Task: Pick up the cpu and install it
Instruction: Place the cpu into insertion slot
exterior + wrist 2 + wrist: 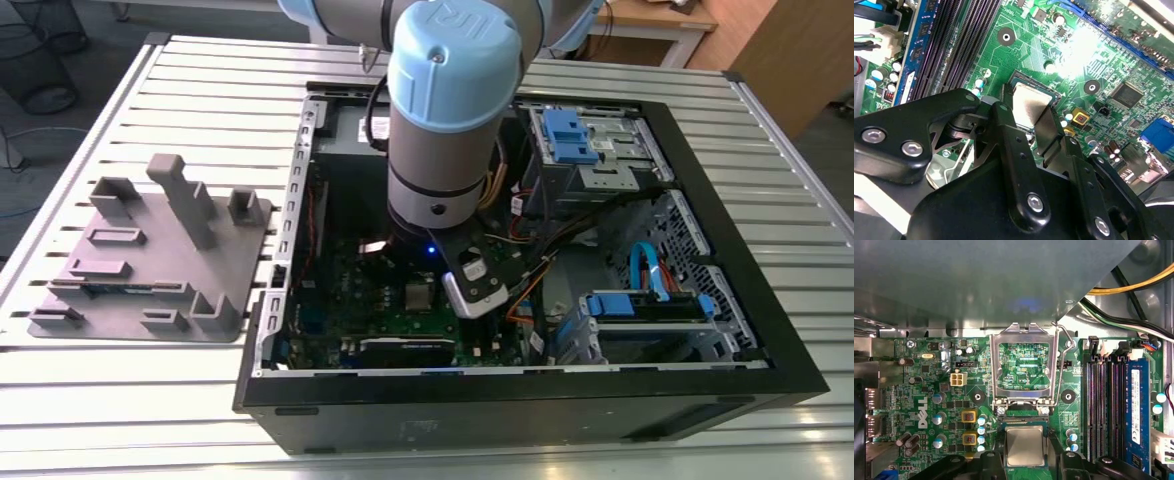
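The cpu [1025, 442], a small square chip with a pale silver top, lies level in the dark socket frame on the green motherboard [919, 385]. My gripper [1025, 454] is down over it, a finger against each of two opposite edges, shut on the chip. In the second wrist view the cpu [1026, 107] shows between the metal fingers [1048, 125] of the gripper [1028, 97], one blade covering part of its edge. In the exterior view the arm [447, 120] reaches down into the open computer case, the gripper [467, 285] low over the board.
The socket's metal load plate [999, 370] stands swung open beside the cpu, its lever [1066, 360] raised. Memory slots [1104, 405] and loose cables [1134, 290] flank the socket. Case walls [767, 330] and drive cages [587, 140] hem in the arm. A grey fixture plate [147, 260] lies outside.
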Robot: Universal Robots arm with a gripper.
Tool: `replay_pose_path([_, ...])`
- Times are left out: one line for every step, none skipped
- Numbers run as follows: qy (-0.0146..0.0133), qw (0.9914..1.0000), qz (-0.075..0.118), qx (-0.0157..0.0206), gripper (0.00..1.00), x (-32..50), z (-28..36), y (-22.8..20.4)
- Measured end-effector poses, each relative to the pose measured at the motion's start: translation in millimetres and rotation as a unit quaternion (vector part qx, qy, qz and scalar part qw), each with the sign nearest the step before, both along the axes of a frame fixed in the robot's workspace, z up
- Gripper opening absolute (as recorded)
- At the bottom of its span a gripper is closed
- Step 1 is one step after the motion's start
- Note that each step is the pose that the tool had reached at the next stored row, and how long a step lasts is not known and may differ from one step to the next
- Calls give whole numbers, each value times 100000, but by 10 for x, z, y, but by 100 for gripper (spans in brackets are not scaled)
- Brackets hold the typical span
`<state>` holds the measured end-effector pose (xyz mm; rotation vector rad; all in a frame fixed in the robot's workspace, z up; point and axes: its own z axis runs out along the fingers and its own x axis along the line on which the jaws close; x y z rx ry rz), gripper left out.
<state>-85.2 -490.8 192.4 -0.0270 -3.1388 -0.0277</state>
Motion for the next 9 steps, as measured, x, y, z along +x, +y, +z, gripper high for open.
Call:
replay_pose_path([-3, 100000, -1, -2, 43, -2, -1, 0])
replay_pose_path([0, 100000, -2, -1, 43, -5, -2, 0])
replay_pose_path([1, 100000, -8, 8, 43, -7, -3, 0])
replay_pose_path([0, 100000, -21, 5, 43, -8, -4, -1])
replay_pose_path([8, 100000, -42, 1, 43, -11, -4, -2])
replay_pose_path([8, 100000, -67, 0, 43, -13, -4, -4])
replay_pose_path([9, 100000, -92, -4, 43, -16, -4, -5])
replay_pose_path([6, 100000, -117, -4, 43, -19, -4, -6])
replay_pose_path([8, 100000, -138, -4, 43, -22, -4, -6])
